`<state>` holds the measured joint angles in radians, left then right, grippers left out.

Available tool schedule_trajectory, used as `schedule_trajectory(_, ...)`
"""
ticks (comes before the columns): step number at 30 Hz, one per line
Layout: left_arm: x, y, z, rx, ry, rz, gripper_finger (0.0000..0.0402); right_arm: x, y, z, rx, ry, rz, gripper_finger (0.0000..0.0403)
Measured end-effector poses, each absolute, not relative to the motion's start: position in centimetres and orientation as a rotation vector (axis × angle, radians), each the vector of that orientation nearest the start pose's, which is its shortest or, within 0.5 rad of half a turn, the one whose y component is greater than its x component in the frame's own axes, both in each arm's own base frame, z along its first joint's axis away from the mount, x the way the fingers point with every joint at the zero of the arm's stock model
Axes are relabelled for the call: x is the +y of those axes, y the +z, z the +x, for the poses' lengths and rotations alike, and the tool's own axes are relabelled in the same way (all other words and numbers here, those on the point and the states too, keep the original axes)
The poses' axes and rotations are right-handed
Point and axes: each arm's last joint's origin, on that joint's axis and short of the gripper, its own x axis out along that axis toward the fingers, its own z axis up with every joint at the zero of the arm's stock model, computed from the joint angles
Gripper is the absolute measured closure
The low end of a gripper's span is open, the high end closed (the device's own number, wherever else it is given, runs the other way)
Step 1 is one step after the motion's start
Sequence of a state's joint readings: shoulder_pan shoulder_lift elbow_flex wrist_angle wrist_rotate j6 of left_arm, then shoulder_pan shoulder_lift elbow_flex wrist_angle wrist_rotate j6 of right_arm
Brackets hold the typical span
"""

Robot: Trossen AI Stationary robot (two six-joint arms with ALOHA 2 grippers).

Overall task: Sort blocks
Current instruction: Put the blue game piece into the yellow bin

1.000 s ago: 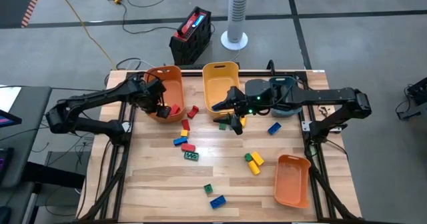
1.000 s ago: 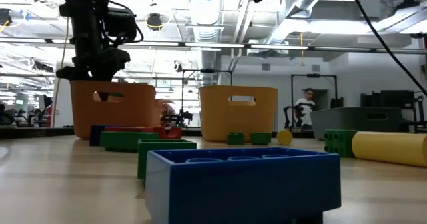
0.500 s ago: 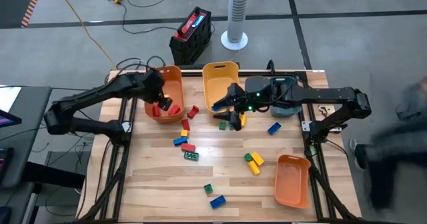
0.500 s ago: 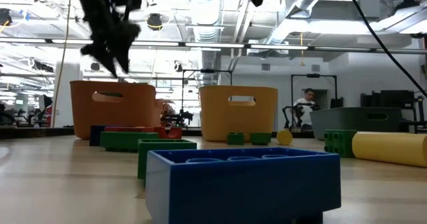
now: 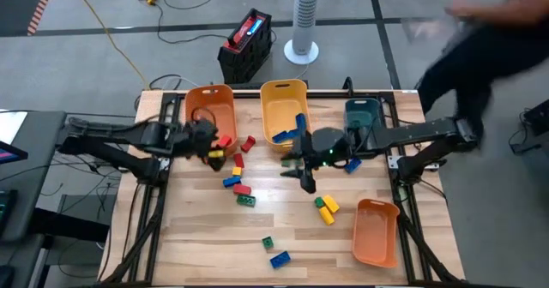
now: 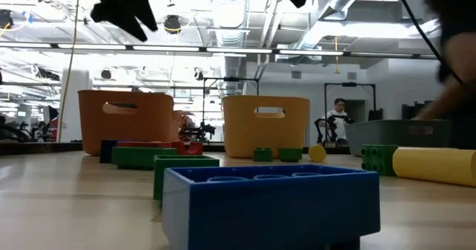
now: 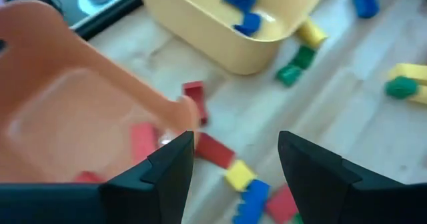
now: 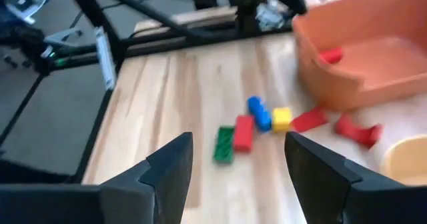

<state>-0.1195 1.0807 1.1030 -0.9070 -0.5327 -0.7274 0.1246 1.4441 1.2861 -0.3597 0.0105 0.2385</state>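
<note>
Left gripper [image 7: 230, 167] hangs just off the front wall of the orange bin [image 5: 212, 108] at the table's far-left corner; fingers spread, nothing between them. Right gripper [image 8: 233, 171] is above mid-table, in front of the yellow bin [image 5: 283, 99]; fingers also apart and empty.

Loose blocks nearest the left gripper: a small cluster [image 5: 236, 178] toward the table's middle from it, made up of a red block [image 7: 215, 149], a yellow one [image 7: 239, 175] and a blue one [image 7: 253, 201], with a green one [image 5: 246, 201] at the near end of the row. The red block lies slantwise across the line of the fingers, so a wrist turn looks necessary before closing. Left arm is clearly the nearer to this cluster; from the right wrist view the same row sits well ahead of the right gripper.

Right arm's closer candidates, by judgement: the yellow and green pair [image 5: 325, 207] toward the near-right, beside a second orange bin [image 5: 376, 230].

Contents: orange bin at far-left holds red blocks [image 7: 141, 141]; yellow bin holds blue blocks [image 7: 241, 3]; teal bin [image 5: 362, 112] at the far edge, contents not readable; near-right orange bin looks empty.

A green [image 5: 268, 243] and a blue block [image 5: 280, 259] lie near the front edge, well apart from both grippers.
</note>
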Motion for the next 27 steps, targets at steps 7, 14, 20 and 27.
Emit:
schedule_trajectory(7, -5.4, 32.4, 20.4, 0.610, 0.581, -0.445, 0.0190, 5.4, 33.6, 31.5, 0.549, 0.072, 0.202, 0.0162)
schedule_trajectory(14, -8.8, 30.6, 22.1, 0.702, 0.519, -0.450, 0.0190, 5.4, 34.2, 29.2, 0.624, 0.005, 0.181, 0.0163)
schedule_trajectory(20, -11.0, 31.4, 24.8, 0.786, 0.417, -0.403, 0.0190, 4.4, 36.0, 26.7, 0.596, -0.042, 0.181, 0.0163)
schedule_trajectory(27, -13.2, 31.4, 27.5, 0.937, 0.222, -0.364, 0.0190, 3.2, 36.3, 25.7, 0.621, -0.084, 0.185, 0.0163)
